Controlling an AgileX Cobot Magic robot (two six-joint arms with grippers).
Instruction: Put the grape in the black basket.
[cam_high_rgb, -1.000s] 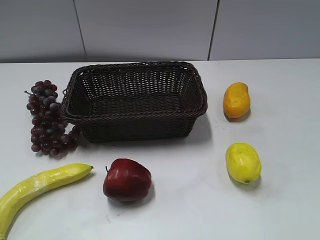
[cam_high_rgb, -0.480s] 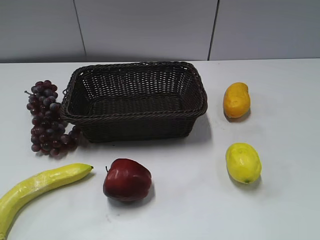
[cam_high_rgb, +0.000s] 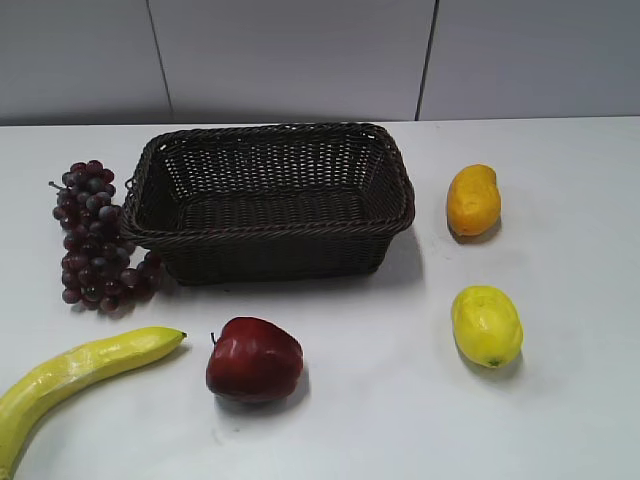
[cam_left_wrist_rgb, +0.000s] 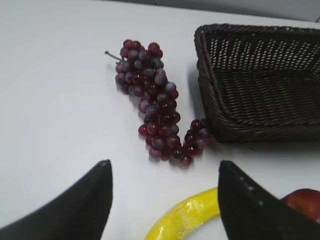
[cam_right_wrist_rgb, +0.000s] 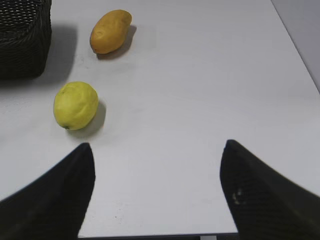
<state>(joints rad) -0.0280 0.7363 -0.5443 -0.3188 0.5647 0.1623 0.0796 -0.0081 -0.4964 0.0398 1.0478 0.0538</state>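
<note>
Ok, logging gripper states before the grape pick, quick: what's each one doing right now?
Left gripper: open, holding nothing, fingers spread above the table near the grape.
Right gripper: open, holding nothing.

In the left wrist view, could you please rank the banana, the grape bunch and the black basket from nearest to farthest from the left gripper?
1. Banana: lies between the open fingers of the left gripper.
2. Grape bunch: straight ahead on the table.
3. Black basket: ahead to the right, beside the bunch.
</note>
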